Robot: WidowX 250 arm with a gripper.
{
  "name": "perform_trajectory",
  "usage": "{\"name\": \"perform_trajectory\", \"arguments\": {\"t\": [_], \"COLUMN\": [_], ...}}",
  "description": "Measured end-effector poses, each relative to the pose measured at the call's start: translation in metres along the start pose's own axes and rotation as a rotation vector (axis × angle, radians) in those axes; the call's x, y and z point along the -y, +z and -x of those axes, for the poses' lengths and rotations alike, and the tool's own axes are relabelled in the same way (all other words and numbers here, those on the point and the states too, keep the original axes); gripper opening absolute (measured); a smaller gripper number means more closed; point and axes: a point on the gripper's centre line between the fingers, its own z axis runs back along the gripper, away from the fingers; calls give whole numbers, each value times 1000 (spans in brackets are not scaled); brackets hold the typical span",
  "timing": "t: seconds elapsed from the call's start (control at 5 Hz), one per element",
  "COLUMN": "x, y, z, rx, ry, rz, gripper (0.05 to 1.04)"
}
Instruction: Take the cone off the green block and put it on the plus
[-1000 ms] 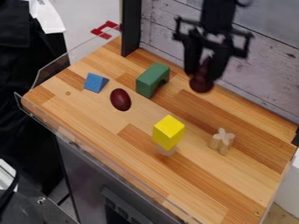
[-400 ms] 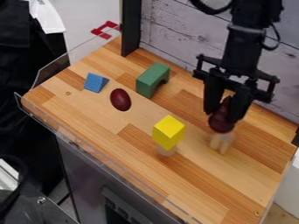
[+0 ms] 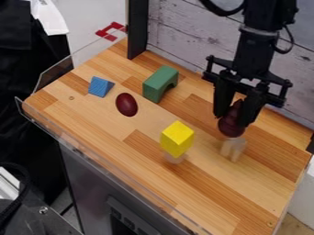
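Moved along the tabletop's (image 3: 227,197) wall-side edge to over the plus (image 3: 233,149): one dark-red cone (image 3: 230,127), clamped in my pincer (image 3: 232,118). Contact with the plus: I cannot tell. Yellow block (image 3: 176,139): mid-tabletop, atop a pale piece (image 3: 174,159). Green block (image 3: 158,85): near the wall-side edge. Dark-red egg (image 3: 126,104): between yellow block and blue wedge (image 3: 99,86), the latter near the left edge.

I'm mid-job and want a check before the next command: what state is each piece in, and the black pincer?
Black two-finger pincer, closed on the dark red cone.
Cone, upright over the pale wooden plus; full contact unclear.
Plus, standing upright.
Green arch block, free of the cone.
Dark red egg, lying down.
Blue wedge, resting.
Yellow block, perched on a pale wooden piece.
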Motion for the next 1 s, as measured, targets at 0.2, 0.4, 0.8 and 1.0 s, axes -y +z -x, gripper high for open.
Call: {"name": "perform_trajectory", "arguments": {"t": [0.2,0.4,0.8,1.0], "x": [1,3,4,4], "y": [-3,-12,-16,-16], "z": [-9,-18,-21,-21], "rx": [3,-15,-33,-30], "ry": [-5,-14,-17,-12], "rz": [3,12,13,15], "gripper": [452,453,452,453]}}
